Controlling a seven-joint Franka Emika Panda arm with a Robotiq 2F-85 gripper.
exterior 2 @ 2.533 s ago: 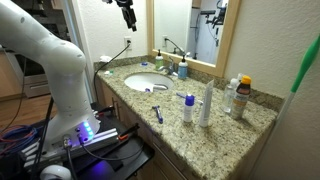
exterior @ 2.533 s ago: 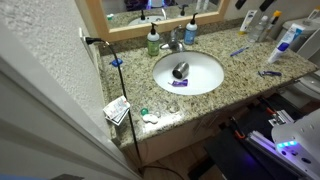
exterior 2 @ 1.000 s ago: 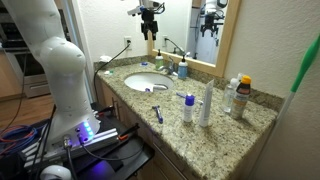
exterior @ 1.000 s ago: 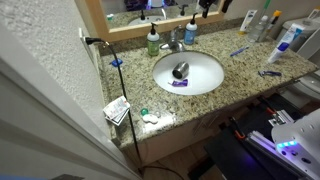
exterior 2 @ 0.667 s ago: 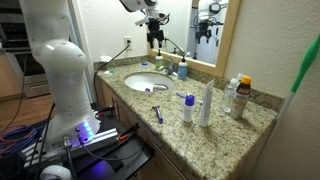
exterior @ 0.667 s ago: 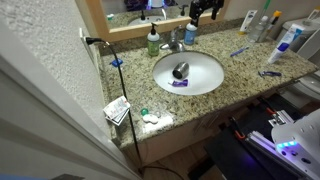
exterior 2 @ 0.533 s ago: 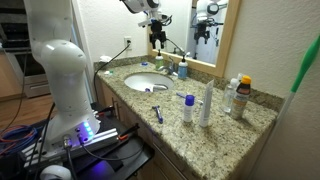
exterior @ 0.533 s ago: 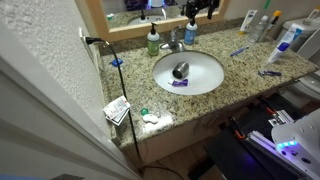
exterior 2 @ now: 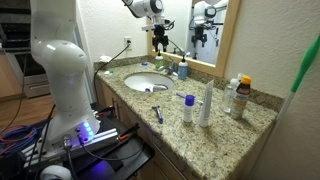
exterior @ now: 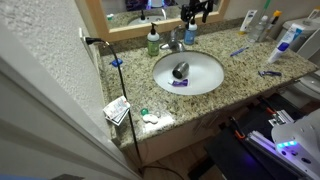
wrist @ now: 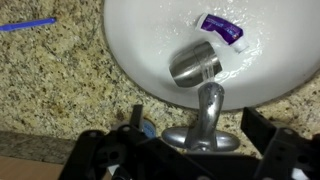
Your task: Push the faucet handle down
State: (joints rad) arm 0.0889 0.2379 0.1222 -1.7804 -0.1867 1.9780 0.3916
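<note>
Chrome gleams at the back of a white oval basin (exterior: 206, 82) sunk into a speckled granite countertop (exterior: 250, 72). There a short faucet (wrist: 203, 137) stands between a green soap bottle (exterior: 153, 41) and a blue bottle (exterior: 190, 33). The faucet handle (exterior: 175, 40) tops that faucet, at the rim of the basin nearest the mirror (exterior: 128, 10). From straight above, in the wrist view, lever and spout overlap, and they cannot be told apart.

The gripper (exterior 2: 160, 40) hangs above the faucet and points down at it, well clear of the metal in both exterior views. Its two dark fingers (wrist: 112, 155) come in from the bottom of the wrist view. They are spread wide, one on each side of the faucet, and there is nothing between them but the fixture below. Neither finger touches the handle.

Inside the basin a metal cup lies on its side just in front of the spout. A small purple tube (wrist: 222, 28) lies on the porcelain beyond the cup. A thin blue item (wrist: 27, 24) rests on the granite off to one side of the basin, too small to name. The white arm (exterior 2: 55, 60) rises from beside the counter and reaches over to the mirror side.
</note>
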